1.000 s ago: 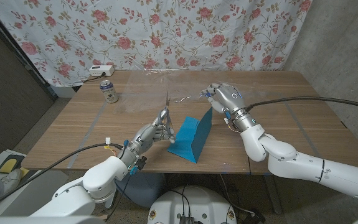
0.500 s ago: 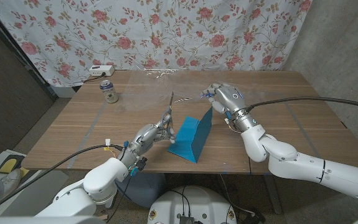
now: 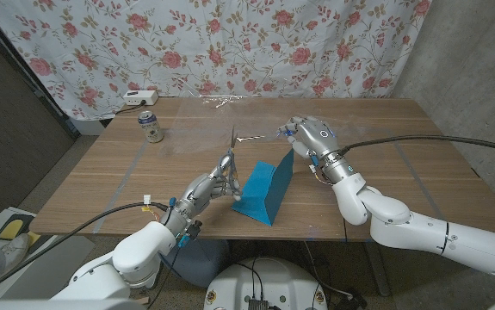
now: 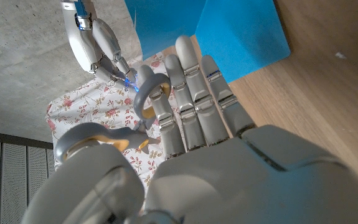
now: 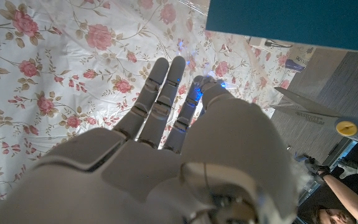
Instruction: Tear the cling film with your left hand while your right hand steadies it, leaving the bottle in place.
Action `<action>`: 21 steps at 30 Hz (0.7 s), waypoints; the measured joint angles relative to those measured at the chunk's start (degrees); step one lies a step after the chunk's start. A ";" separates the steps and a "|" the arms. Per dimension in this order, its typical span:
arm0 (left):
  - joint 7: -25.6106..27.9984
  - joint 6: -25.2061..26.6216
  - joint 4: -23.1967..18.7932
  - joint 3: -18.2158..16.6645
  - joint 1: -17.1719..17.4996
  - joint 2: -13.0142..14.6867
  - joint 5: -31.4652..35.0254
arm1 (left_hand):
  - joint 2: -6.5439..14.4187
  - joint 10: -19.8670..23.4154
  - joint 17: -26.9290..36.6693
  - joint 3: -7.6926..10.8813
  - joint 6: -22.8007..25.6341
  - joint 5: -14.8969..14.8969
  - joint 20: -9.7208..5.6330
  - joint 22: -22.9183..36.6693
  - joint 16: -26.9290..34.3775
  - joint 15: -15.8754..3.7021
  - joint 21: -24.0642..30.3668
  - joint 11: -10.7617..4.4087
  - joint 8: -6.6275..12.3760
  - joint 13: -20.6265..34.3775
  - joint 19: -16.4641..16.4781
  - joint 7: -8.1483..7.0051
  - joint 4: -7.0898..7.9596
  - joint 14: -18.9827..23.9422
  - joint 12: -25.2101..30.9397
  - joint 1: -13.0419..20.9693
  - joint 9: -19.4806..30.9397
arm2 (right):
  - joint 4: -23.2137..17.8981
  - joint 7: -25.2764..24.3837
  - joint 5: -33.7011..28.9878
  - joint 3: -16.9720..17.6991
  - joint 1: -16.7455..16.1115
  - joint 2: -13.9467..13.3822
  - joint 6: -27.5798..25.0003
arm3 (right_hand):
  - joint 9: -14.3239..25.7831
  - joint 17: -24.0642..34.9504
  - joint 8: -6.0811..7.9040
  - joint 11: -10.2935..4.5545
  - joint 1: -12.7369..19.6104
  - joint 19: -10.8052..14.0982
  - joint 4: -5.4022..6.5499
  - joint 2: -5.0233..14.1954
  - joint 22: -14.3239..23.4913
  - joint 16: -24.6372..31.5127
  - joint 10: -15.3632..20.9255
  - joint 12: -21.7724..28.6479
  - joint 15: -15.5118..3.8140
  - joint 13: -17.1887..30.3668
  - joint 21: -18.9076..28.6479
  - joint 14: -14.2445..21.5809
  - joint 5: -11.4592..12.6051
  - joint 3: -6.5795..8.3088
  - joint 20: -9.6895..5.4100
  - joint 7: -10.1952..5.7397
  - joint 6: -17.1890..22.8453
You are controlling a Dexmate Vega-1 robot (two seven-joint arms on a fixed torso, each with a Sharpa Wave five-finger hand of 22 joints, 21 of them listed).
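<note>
Left robot hand (image 3: 217,182) just left of blue cling film box (image 3: 262,191), pinching scissors (image 3: 231,156) blades-up, presumably to cut film. Right robot hand (image 3: 309,136) pinching pulled-out film over box's far end. Can (image 3: 150,127) well left on counter (image 3: 402,138), untouched.

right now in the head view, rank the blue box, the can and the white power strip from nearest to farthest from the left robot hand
1. Blue box: just right of the left robot hand, nearly touching.
2. Can: farther back on the table's left side.
3. White power strip: at the far left edge, beyond the can.
</note>
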 measured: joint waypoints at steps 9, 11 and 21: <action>0.80 0.29 -0.30 -0.28 -0.09 -0.47 1.48 | -2.78 0.00 -0.02 -1.21 0.00 1.28 0.00 0.00 -0.01 0.00 -0.23 0.00 -0.06 0.20 0.00 0.00 -0.41 0.00 -0.18 -2.18 0.07 | -0.21 0.66 -0.39 -0.39 0.16 0.27 -0.65 | 0.00 0.00 0.00 -0.01 0.00 0.00 0.00 0.00 0.00 0.00 0.01 -0.03 0.00 0.00 0.00 0.00 0.00 0.00 0.00 0.00 0.00; 0.83 0.29 -0.10 -0.27 -0.44 -0.72 1.65 | -2.90 0.00 0.00 -1.33 0.00 1.52 0.00 0.01 -0.01 0.00 -0.23 0.01 -0.06 0.12 0.00 0.00 -0.53 0.00 -0.18 -2.29 0.07 | -0.27 0.79 -0.47 -0.45 0.19 0.30 -0.81 | 0.00 0.00 0.00 -0.01 0.00 0.00 0.00 0.00 0.00 0.00 0.01 -0.04 0.00 0.00 0.00 0.00 0.00 0.00 0.00 0.00 0.00; 0.68 0.30 2.13 0.47 -3.00 -2.36 1.95 | -2.90 0.01 0.00 -1.79 0.00 2.40 0.00 0.01 -0.01 0.23 -0.23 0.01 -0.06 0.13 0.00 -0.01 -0.86 0.23 -0.21 -2.33 0.08 | -0.82 1.40 -0.80 -0.79 0.22 0.33 -1.36 | 0.00 0.01 0.00 -0.01 0.00 0.00 0.00 0.00 0.00 0.00 0.01 -0.26 0.00 0.00 0.00 0.00 0.00 0.00 0.00 0.00 0.00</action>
